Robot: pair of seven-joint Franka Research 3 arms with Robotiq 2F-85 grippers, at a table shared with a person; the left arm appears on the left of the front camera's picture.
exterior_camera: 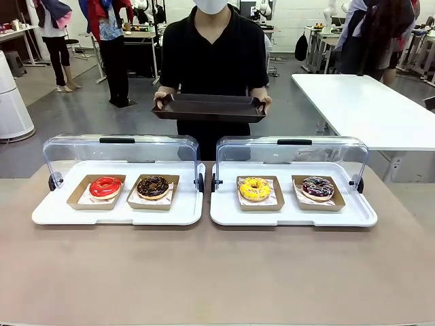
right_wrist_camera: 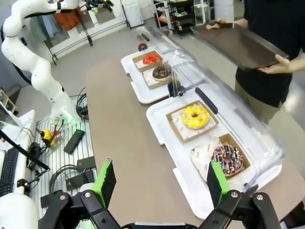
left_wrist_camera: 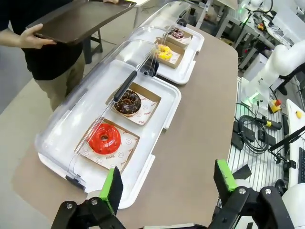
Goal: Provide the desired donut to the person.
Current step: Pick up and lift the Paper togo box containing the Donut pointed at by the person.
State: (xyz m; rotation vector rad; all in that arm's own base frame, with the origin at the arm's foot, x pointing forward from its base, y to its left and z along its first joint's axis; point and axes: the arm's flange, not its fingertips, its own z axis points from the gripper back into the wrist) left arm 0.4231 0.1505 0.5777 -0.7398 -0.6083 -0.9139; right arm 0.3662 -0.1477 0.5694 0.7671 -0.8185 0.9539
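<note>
Left gripper jaws wide apart, holding nothing, hovering above the table's near edge; right gripper same, spread and empty. Person at top centre of the front view holds one brown serving tray in both hands, nothing on it. Two white display trays, left and right, side by side mid-frame, each with a clear cover flipped up at the back. Four cardboard trays, two per display tray, one donut each: red-glazed donut far left, chocolate donut beside it, yellow donut right of centre, dark sprinkled donut far right. Which one is wanted: cannot tell, no hand pointing. Handling guess: donuts are light, soft and easily squashed, with tacky icing that smears and sprinkles that shed. Safer to pinch a cardboard tray by its raised rim, which is stiffer, and keep it level so the donut doesn't slide off.
</note>
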